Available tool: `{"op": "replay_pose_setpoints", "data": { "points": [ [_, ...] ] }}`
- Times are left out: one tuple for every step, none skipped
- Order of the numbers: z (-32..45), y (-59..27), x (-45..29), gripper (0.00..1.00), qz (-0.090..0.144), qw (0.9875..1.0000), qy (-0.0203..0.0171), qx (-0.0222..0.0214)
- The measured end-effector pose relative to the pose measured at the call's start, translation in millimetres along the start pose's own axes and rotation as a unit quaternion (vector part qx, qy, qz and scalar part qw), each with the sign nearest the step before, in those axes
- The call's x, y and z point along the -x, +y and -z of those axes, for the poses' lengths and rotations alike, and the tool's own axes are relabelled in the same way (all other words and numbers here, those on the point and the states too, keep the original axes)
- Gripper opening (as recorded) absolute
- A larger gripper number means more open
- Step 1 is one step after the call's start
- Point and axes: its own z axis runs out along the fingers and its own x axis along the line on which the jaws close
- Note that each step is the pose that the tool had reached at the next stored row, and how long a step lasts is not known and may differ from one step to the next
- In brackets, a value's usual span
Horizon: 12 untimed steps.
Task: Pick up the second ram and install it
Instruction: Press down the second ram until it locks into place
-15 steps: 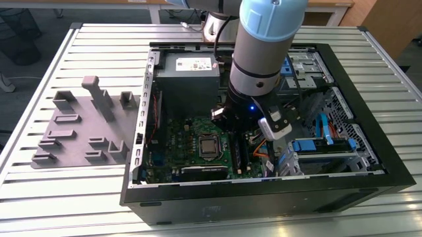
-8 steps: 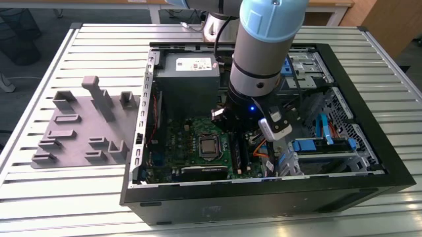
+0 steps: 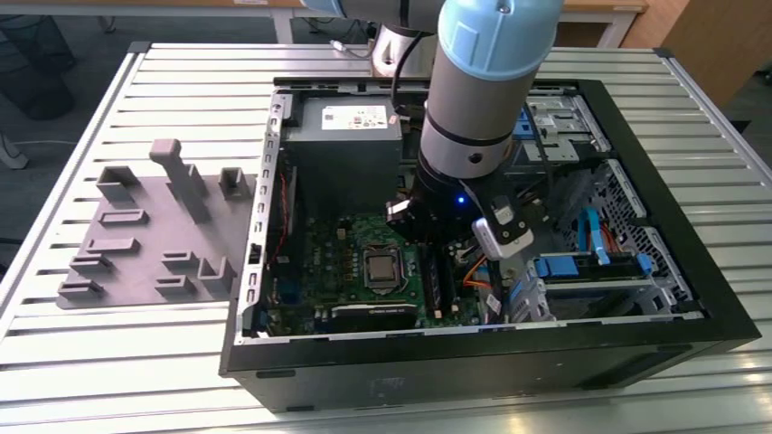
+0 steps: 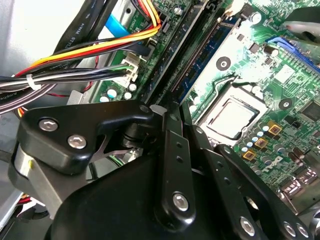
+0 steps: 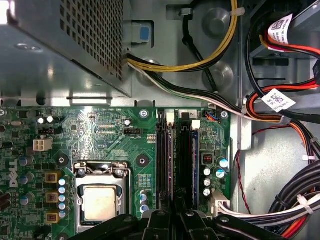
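Observation:
My gripper [image 5: 175, 212] hangs low inside the open computer case [image 3: 675, 298], over the memory slots beside the processor [image 5: 100, 202]. Its black fingers [image 4: 172, 150] look pressed together, and I see nothing between them. A dark-blue ram stick [image 5: 195, 160] stands upright in the slot nearest the cable side, also seen edge-on as the blue ram stick [image 4: 200, 62] in the second wrist view. The fingertips sit just off one end of the neighbouring black slots [image 5: 167, 160]. I cannot tell whether a stick sits in those slots, or whether the blue stick is the second ram.
Bundles of cables [image 5: 295, 195] run close beside the slots. The power supply [image 3: 343, 127] sits at the far end of the case, and blue drive-bay clips [image 3: 591, 262] are at the exterior view's right. A grey parts holder [image 3: 151, 235] lies on the slatted table outside the case.

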Motion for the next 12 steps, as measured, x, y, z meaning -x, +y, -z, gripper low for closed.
{"op": "replay_pose_setpoints", "data": {
  "points": [
    [-0.1, 0.0, 0.0, 0.14, 0.0, 1.0, 0.0, 0.0],
    [-0.2, 0.0, 0.0, 0.14, 0.0, 1.0, 0.0, 0.0001],
    [-0.2, 0.0, 0.0, 0.14, 0.0, 1.0, 0.0, 0.0001],
    [-0.2, 0.0, 0.0, 0.14, 0.0, 1.0, 0.0, 0.0001],
    [-0.2, 0.0, 0.0, 0.14, 0.0, 1.0, 0.0, 0.0001],
    [-0.2, 0.0, 0.0, 0.14, 0.0, 1.0, 0.0, 0.0001],
    [-0.2, 0.0, 0.0, 0.14, 0.0, 1.0, 0.0, 0.0001],
    [-0.2, 0.0, 0.0, 0.15, 0.0, 1.0, 0.0, 0.0001],
    [-0.2, 0.0, 0.0, 0.15, 0.0, 1.0, 0.0, 0.0002],
    [-0.2, 0.0, 0.0, 0.15, 0.0, 1.0, 0.0, 0.0001],
    [-0.2, 0.0, 0.0, 0.21, 0.0, 1.0, 0.0, 0.0001],
    [-0.2, 0.0, 0.0, 0.21, 0.0, 1.0, 0.0, 0.0001]
  ]
}}
